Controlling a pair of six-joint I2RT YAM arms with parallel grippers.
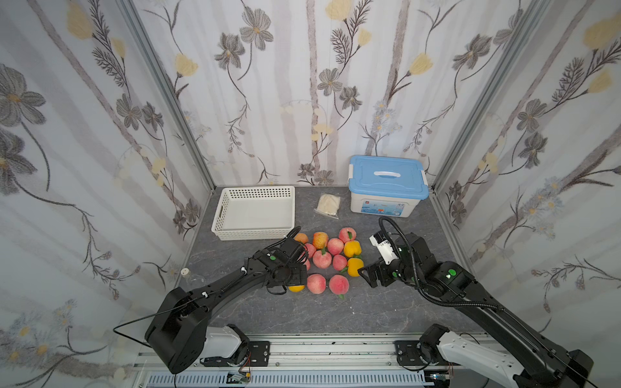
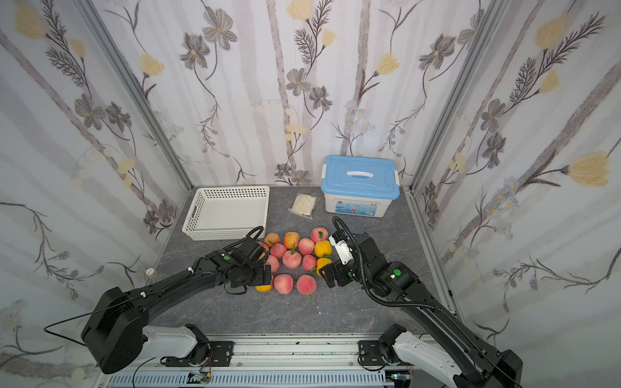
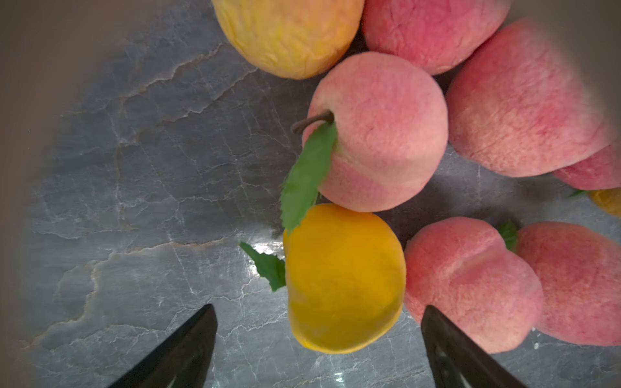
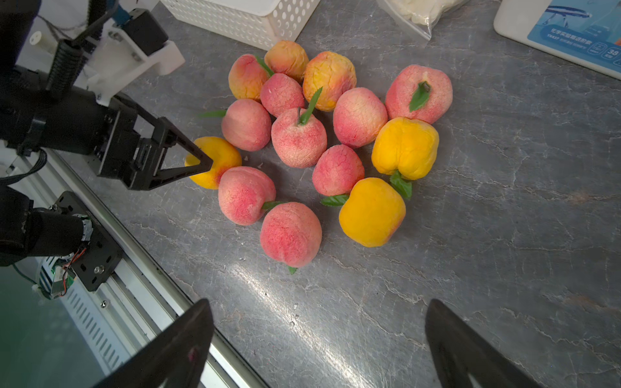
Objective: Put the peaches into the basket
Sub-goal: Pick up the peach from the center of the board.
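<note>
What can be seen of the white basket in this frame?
The basket is shallow, rectangular and white, apparently plastic, with rows of round holes in its walls and a handle slot in the left end wall. It sits flat on the grey table at the back left. It is empty. The peaches lie just in front of its right corner; contact is unclear.
</note>
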